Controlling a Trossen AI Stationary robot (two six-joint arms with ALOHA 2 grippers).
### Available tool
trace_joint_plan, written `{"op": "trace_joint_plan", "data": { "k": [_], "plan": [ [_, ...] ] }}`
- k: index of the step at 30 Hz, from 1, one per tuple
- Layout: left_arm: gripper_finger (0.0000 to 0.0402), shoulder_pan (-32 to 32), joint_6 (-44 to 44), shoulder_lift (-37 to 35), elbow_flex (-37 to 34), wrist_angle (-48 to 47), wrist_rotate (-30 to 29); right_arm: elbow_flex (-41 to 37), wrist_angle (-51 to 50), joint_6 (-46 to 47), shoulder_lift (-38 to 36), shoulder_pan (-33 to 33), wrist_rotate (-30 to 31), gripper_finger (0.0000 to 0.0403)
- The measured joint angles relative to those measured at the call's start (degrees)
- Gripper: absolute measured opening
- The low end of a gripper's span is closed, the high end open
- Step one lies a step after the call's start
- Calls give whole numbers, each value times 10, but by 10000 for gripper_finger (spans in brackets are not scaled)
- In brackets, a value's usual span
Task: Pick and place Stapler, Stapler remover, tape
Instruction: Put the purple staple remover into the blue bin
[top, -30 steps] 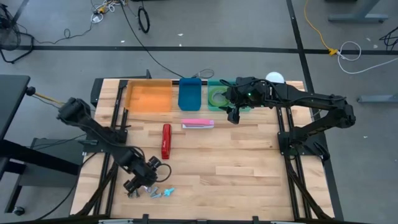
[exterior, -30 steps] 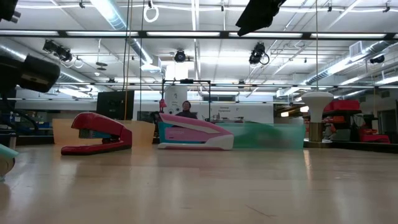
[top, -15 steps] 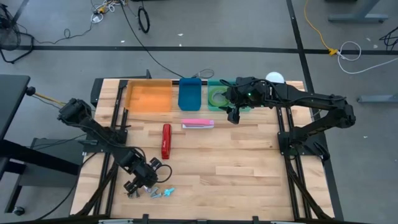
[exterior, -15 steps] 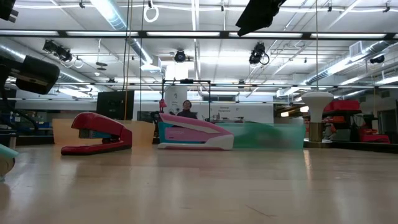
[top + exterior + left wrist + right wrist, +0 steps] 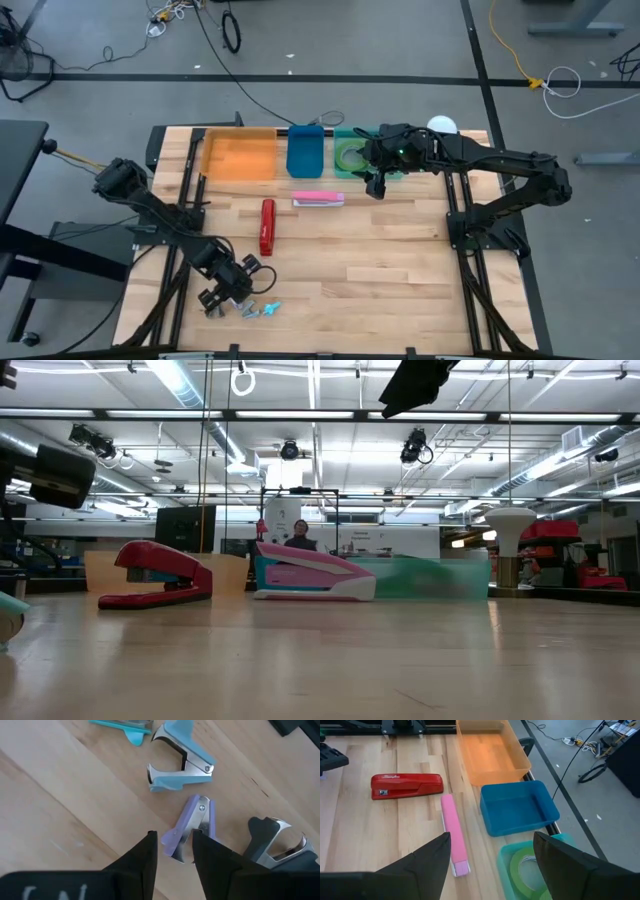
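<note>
Staple removers number at least four near the table's (image 5: 400, 260) front left corner: two light blue, one purple (image 5: 192, 822), one dark, half cut off. Left gripper (image 5: 172, 851) hovers open over the purple one. Right gripper (image 5: 492, 865), open and empty, hangs above the green tape (image 5: 527, 865) in the teal bin. Two staplers, red (image 5: 267, 227) and pink (image 5: 318, 199), lie mid-table.

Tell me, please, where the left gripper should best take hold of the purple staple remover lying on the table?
Probably across its narrow hinged neck, coming from above: the purple staple remover lies flat, its neck just beyond the open left gripper fingers; its wider jaw end sits close to a dark remover.
</note>
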Motion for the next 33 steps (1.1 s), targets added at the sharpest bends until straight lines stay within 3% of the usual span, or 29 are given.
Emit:
{"op": "trace_joint_plan", "data": {
  "k": [33],
  "plan": [
    [125,2,11,22,-1,9,-1,0,0,0,0,0,0,282]
  ]
}}
